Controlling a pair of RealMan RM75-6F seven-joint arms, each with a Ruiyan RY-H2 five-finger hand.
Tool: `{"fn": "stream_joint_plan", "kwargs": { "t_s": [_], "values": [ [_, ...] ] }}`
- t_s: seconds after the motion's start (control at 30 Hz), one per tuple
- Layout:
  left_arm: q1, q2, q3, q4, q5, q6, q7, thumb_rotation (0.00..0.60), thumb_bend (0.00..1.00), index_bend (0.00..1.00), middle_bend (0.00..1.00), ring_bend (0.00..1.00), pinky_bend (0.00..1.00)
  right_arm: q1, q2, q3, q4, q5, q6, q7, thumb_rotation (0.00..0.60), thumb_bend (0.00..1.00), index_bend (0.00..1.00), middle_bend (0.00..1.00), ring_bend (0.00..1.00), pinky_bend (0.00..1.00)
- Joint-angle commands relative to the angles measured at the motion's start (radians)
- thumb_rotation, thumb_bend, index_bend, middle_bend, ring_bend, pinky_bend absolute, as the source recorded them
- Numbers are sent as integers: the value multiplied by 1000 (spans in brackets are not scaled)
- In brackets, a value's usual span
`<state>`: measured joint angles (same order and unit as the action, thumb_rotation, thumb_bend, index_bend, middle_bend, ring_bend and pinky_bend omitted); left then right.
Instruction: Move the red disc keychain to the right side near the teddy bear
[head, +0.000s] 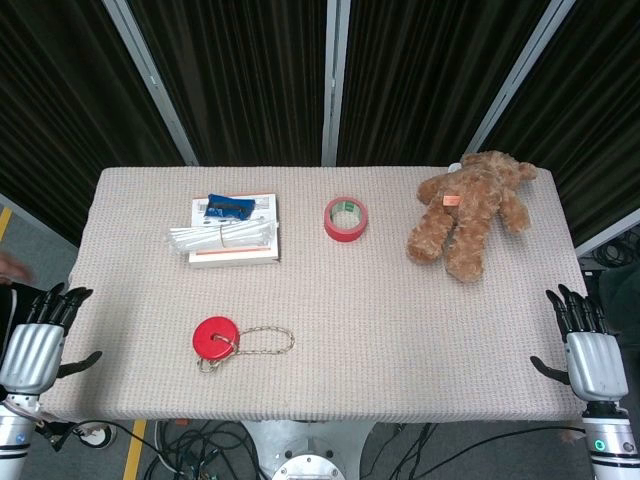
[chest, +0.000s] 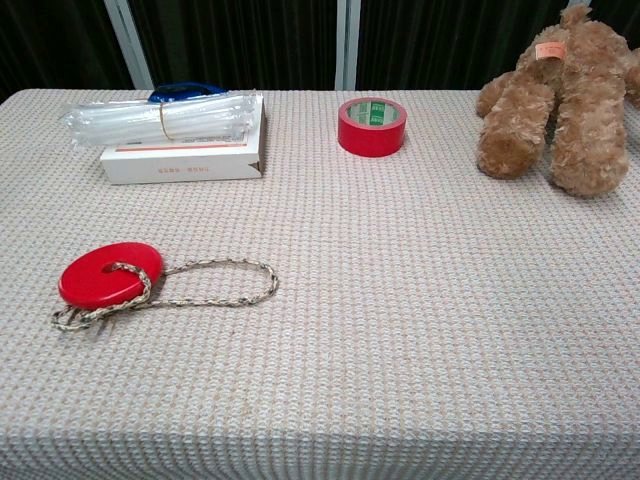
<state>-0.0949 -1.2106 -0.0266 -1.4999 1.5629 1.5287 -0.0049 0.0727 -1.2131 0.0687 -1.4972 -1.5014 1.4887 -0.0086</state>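
Observation:
The red disc keychain (head: 215, 337) lies flat on the front left of the table, its braided cord (head: 262, 341) looped out to the right; the chest view shows the red disc keychain (chest: 108, 273) low on the left. A brown teddy bear (head: 471, 211) lies at the back right, also seen in the chest view as the teddy bear (chest: 560, 110). My left hand (head: 38, 340) hangs off the table's left edge, fingers spread, holding nothing. My right hand (head: 587, 345) hangs off the right edge, fingers apart and empty. Neither hand shows in the chest view.
A white box (head: 235, 245) with a bundle of clear plastic tubes (head: 222, 236) and a blue item (head: 225, 208) sits at the back left. A red tape roll (head: 345, 219) stands at the back centre. Cables lie on the floor below the front edge.

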Motion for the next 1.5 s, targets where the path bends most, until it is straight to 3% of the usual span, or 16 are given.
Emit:
{"fn": "stream_joint_plan", "kwargs": {
  "t_s": [0.03, 0.37, 0.57, 0.77, 1.03, 1.2, 1.4, 1.5],
  "values": [
    [1, -1, 1, 3, 0, 2, -2, 600, 15, 145, 142, 24, 121, 1, -1, 0, -2, -2, 0, -2, 600, 0, 0, 0, 0, 0],
    [3, -4, -1, 12, -5, 2, -15, 600, 16, 145, 142, 24, 121, 39, 4, -4, -43, -38, -35, -45, 600, 0, 0, 0, 0, 0],
    [1, -11, 2, 22, 0, -1, -16, 600, 16, 145, 142, 24, 121, 122, 12, 0, -117, -108, -110, -128, 600, 0, 0, 0, 0, 0],
    [2, -18, 0, 36, -2, 4, -25, 600, 16, 145, 142, 24, 121, 272, -11, 41, -229, -123, -287, -203, 600, 5, 0, 0, 0, 0],
    [10, -21, 1, 58, -14, 5, -47, 600, 16, 146, 142, 24, 121, 461, -124, 79, -332, -38, -547, -311, 600, 9, 0, 8, 0, 0],
    [16, -17, -2, 67, -21, 11, -64, 600, 15, 147, 142, 24, 121, 555, -236, 105, -298, 20, -633, -397, 600, 14, 0, 26, 0, 0],
    [20, -21, -3, 88, -34, 5, -87, 600, 16, 147, 142, 24, 121, 648, -383, 123, -176, 55, -687, -386, 600, 72, 0, 168, 0, 0],
    [22, -22, -5, 100, -38, 3, -97, 600, 15, 147, 142, 24, 121, 690, -428, 124, -132, 69, -720, -390, 600, 74, 0, 189, 0, 0]
  ]
}}
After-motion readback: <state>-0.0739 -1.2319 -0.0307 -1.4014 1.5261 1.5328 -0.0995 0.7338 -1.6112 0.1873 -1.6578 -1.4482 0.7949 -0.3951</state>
